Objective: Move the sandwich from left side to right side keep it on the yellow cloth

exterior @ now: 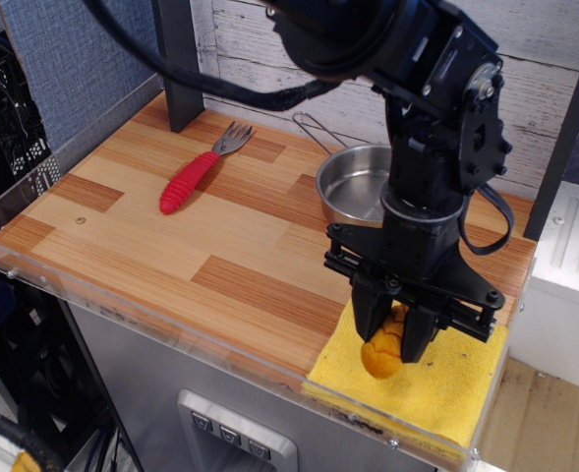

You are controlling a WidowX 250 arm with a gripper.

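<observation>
The orange-yellow sandwich (382,352) hangs between my black fingers, its lower tapered end showing below them. My gripper (391,339) is shut on it and holds it just over the left part of the yellow cloth (446,383), which lies at the table's front right corner. Whether the sandwich touches the cloth I cannot tell. The arm hides the cloth's back edge.
A steel pan (353,192) stands behind the arm at the back right. A red ribbed-handled fork (193,177) lies at the back left on the wooden tabletop (171,246). A clear acrylic edge (151,315) runs along the front.
</observation>
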